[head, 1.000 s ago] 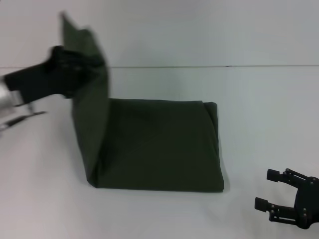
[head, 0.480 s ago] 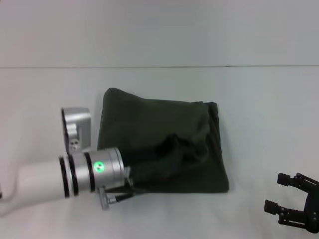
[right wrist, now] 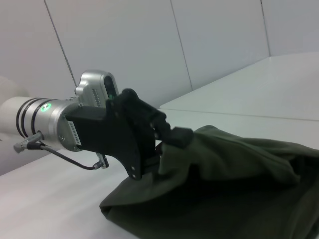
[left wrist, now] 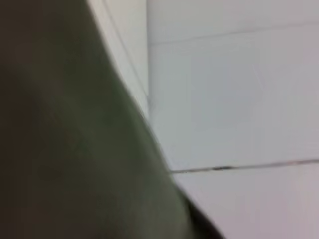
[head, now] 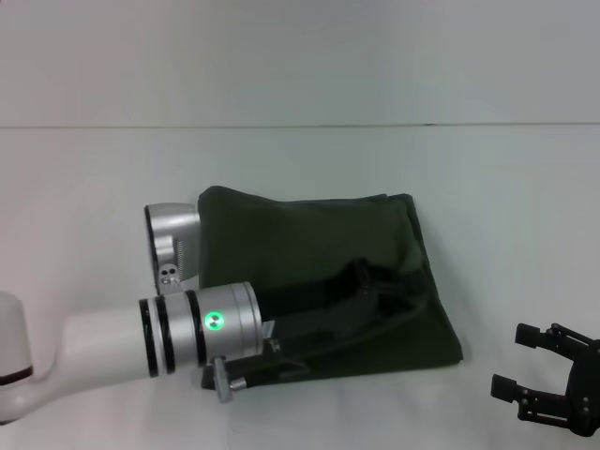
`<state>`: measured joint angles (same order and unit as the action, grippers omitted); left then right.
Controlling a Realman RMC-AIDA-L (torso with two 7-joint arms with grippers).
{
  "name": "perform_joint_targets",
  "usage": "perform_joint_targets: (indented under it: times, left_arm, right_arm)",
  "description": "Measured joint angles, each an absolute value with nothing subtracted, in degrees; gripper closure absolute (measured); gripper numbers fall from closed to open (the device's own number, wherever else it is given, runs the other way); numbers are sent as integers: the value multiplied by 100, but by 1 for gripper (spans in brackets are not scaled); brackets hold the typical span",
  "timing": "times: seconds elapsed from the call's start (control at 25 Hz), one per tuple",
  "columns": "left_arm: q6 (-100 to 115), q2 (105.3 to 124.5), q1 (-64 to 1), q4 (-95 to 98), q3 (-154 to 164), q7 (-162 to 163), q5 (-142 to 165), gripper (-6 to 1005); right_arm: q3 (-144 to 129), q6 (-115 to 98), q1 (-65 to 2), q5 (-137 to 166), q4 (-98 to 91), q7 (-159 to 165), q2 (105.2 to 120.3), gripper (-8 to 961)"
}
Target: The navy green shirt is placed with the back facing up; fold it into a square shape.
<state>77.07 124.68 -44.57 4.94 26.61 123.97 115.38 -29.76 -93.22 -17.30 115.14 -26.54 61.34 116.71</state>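
Note:
The navy green shirt (head: 300, 234) lies folded in a rough square on the white table (head: 94, 187), plain side up, with its right part rumpled. My left arm reaches across it from the front left. My left gripper (head: 380, 281) sits low over the shirt's right half, shut on a raised bunch of cloth. The right wrist view shows this gripper (right wrist: 167, 142) with the shirt (right wrist: 224, 189) pulled up to it. In the left wrist view the shirt (left wrist: 60, 149) fills the near side. My right gripper (head: 508, 359) is open and empty at the front right, apart from the shirt.
The table's far edge (head: 309, 125) meets a pale wall. Bare table surface lies on all sides of the shirt. A cable (head: 328, 347) hangs from my left wrist over the shirt's front edge.
My left gripper has swung the lifted left flap of the shirt over to the right and down. The shirt's front right corner has slid right. The right gripper has barely moved.

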Motion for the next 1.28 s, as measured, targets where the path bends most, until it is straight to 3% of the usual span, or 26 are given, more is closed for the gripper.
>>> perform_joint_targets:
  times: [0.52,0.76,0.88,1.08,1.28]
  left_arm:
    - [8816,12420,-4297,1163,2669,11464,11466,667]
    - [9648,12400,-3713,2480,2983,10229,11490,371]
    - [9722,12397,-3390,3122,3274,9892,11507,241]
    - [9807,12389,-2988,3601,3502,9378,11483,43]
    - [9853,12325,-2749,3720,3460,8949,11436,43]
  right_arm:
    - [-2845,-9221,-1682,11487,-2633,6216,11666,9]
    - [-2448,-9405,-1820,11478,-2619,7178,11620,9]
    - [-2406,-9671,-2021,11466,-2610,7141,11695,8]
    - [-2523,-9698,-2458,11512,-2488,6116,11978,8]
    - [-2606,-9065,-2969,11502,-1764,5134,12010,8]
